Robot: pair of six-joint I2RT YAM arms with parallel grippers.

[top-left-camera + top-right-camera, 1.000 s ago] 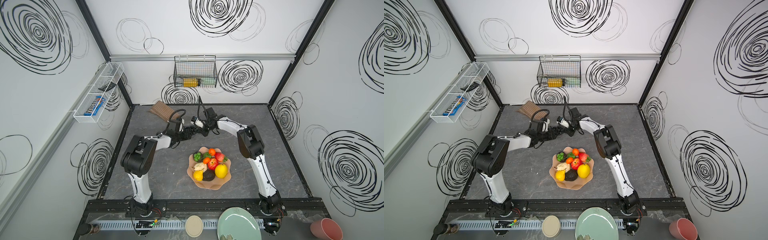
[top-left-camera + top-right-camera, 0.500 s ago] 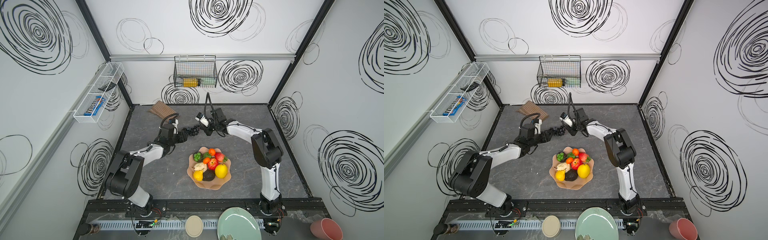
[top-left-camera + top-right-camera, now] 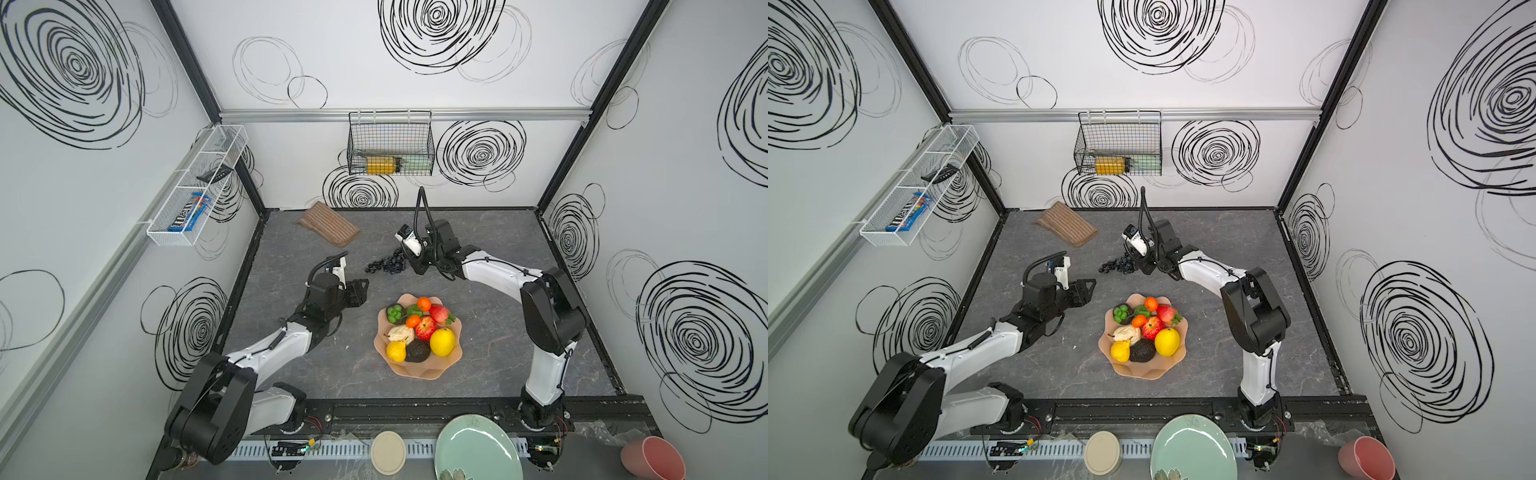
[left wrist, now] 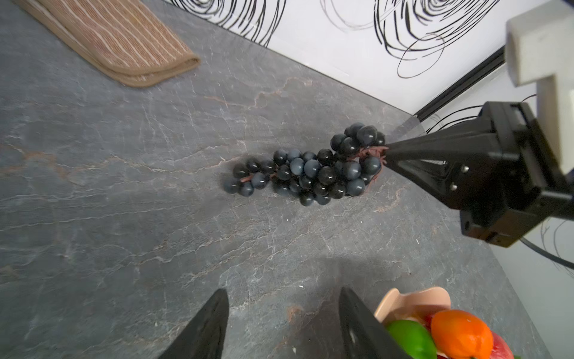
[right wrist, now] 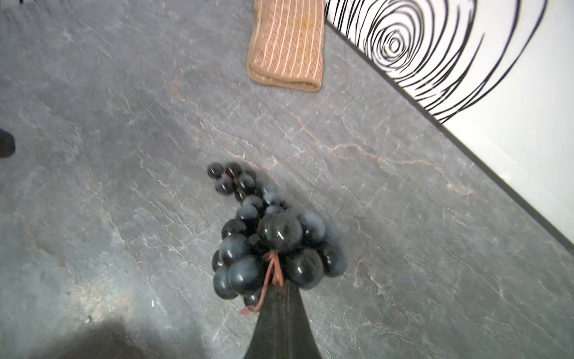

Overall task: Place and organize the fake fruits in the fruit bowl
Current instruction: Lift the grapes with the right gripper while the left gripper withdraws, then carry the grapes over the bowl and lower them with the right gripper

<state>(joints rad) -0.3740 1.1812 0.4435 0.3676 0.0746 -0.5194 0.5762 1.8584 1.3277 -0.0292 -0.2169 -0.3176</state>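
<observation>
Fake fruits are almost all home. We count ten of them piled in the fruit bowl [image 3: 415, 370], and only the grape bunch [image 3: 386, 264] is outside it, held up behind the bowl and apart from its rim.

On the left, the left arm [image 3: 286, 338] hovers just off the bowl's rear-left edge, its jaws parted to a middling gap with nothing between them. In the centre, the bunch is hanging over the desk. Over on the right, the right arm [image 3: 494, 268] has its jaws pinched tight on the reddish stem [image 5: 273, 270] at the fat end of the bunch. As we read it, one carry and one drop are left, and perhaps a nudge to tidy the pile.

Now the containers.
- **White wire shelf** [image 3: 183, 243], on the left wall: it holds a blue candy box [image 3: 187, 214] and something dark we can't identify.
- **Black wire basket** [image 3: 390, 120], on the back wall: it holds a yellow item [image 3: 380, 165] beside something pale.
- **Bowl, along the back:** two green fruits [image 3: 395, 312], two tangerines [image 3: 424, 303] and a strawberry [image 3: 440, 313].
- **Bowl, in the middle:** a beige fruit [image 3: 401, 333] and an apple [image 3: 426, 328].
- **Bowl, at the front:** a pear [image 3: 396, 351], an avocado [image 3: 417, 351] and a lemon [image 3: 442, 341].
- **Mint plate** [image 3: 478, 449], at the front edge: no fruit on it.
- **Coral cup** [image 3: 652, 459], far right: we can't see inside it.
</observation>
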